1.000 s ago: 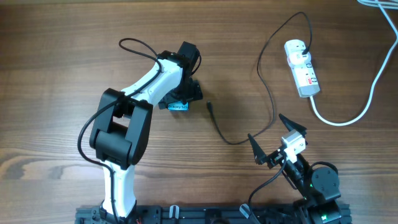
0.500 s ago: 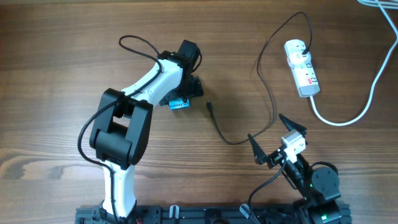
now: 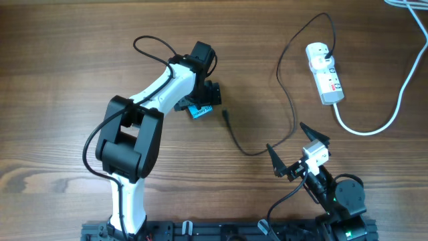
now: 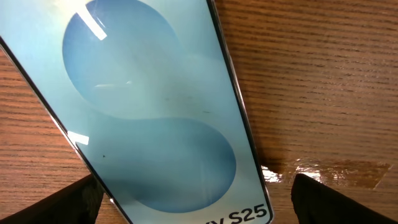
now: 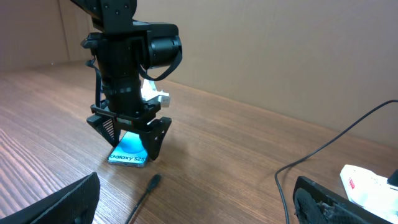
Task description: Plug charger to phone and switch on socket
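Observation:
The phone (image 3: 198,112) lies flat on the table, turquoise screen up, mostly hidden under my left gripper (image 3: 203,100). In the left wrist view the phone (image 4: 155,106) fills the frame, angled between the two black fingertips (image 4: 71,205); the left one is at its edge and a gap shows on the right. The charger connector (image 3: 226,115) lies just right of the phone, and its thin black cable (image 3: 291,107) runs to the socket (image 3: 324,73) at the back right. My right gripper (image 3: 297,152) is open and empty near the front, and sees the phone (image 5: 127,152) and connector (image 5: 153,182).
A thick white lead (image 3: 401,87) curves from the socket to the table's right edge. The charger cable loops past the right gripper's left finger (image 3: 274,159). The socket's corner (image 5: 370,186) shows beside the right finger.
The left gripper has shifted slightly right and turned, and the phone under it has slid right and rotated, closer to the connector. The right arm has not moved.

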Robot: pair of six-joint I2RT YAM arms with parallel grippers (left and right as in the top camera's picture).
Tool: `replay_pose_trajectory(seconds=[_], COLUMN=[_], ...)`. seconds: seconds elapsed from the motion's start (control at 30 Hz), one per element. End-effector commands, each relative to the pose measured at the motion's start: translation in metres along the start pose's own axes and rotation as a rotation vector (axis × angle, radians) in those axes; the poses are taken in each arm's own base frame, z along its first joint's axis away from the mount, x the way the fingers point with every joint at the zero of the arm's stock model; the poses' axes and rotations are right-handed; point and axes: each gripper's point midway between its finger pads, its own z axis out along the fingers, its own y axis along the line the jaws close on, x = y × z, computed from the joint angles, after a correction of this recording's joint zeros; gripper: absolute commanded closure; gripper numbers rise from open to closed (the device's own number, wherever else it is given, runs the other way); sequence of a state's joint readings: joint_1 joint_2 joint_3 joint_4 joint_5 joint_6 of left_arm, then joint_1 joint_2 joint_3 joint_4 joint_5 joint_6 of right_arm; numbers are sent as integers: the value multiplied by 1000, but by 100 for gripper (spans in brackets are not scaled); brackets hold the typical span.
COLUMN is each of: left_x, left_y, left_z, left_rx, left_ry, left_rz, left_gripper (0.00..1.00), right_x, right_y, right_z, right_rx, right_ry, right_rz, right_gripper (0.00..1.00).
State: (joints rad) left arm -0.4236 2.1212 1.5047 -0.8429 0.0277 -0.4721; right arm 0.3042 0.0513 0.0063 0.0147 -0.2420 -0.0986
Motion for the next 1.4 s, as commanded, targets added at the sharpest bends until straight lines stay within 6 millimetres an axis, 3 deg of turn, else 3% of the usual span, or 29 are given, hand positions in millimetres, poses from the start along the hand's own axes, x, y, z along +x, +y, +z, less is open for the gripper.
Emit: replay_pose_trajectory(seconds=[0.0,0.13,0.3,0.4,0.6,1.37], left_x=[1,-1,0,1,-19,-22], left_y=[4,2,15,16,23,24], left_z=[5,5,5,5,4,4], left_rx=[-11,-8,-75,-80,-105,-100], left_ry=[4,-7,-19,-17,-99,-109], left_rz=[-44,-60,-119,-143,-156,-159], left_gripper=[1,0,12,11,5,4], right_x=[0,0,0,0,0,0], right_y=[-1,-1,-1,-1,-1,-1], right_z=[0,0,0,0,0,0], right_rx=[7,8,7,7,7,7], right_ry=[-2,-2,-2,-2,-2,-2], right_rz=[-8,-7,-7,-7,-7,-7], right_gripper=[0,0,0,1,0,0])
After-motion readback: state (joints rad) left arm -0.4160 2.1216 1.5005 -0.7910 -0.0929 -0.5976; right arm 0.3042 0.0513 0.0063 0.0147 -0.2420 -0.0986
